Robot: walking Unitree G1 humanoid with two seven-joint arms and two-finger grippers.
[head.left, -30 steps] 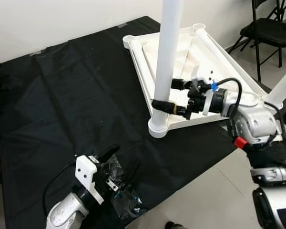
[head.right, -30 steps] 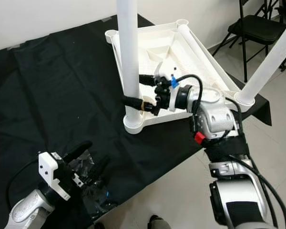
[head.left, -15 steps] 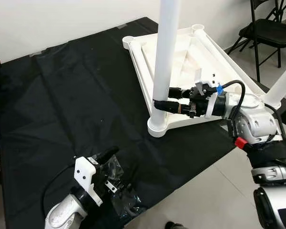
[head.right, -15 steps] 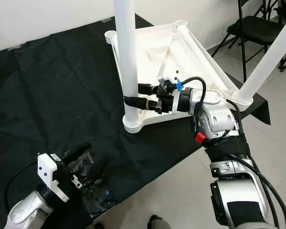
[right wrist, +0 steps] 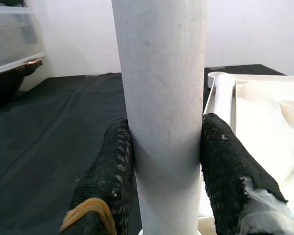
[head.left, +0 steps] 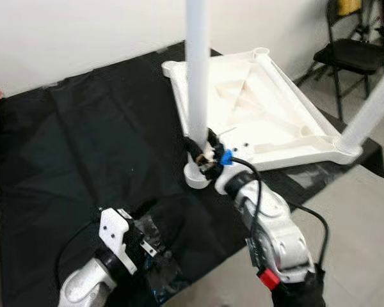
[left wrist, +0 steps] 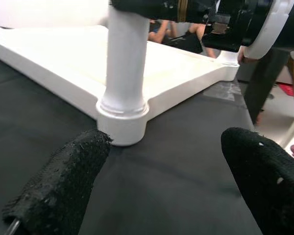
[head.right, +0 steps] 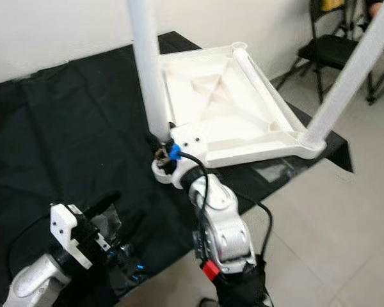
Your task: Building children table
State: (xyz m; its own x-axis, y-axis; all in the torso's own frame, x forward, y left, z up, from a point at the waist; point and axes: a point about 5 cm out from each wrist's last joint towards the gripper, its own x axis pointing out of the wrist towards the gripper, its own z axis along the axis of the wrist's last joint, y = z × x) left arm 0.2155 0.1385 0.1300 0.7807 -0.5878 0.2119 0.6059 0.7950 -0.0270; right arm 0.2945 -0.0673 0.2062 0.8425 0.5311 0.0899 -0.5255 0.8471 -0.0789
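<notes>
Head views: the white plastic children's table top (head.left: 269, 121) lies upside down on the black cloth (head.left: 83, 147), one corner toward me. My right gripper (head.left: 203, 151) clamps the upright white round table leg (head.left: 197, 70) just above its corner socket. My left gripper (head.left: 155, 238) sits low over crinkled clear plastic wrap (head.right: 118, 256). A second white leg (head.right: 345, 77) rises at the right corner.

Left wrist: my fingers (left wrist: 63, 181) spread wide, empty, facing the leg's socket.

Right wrist: both pads (right wrist: 112, 181) press the leg from either side.
</notes>
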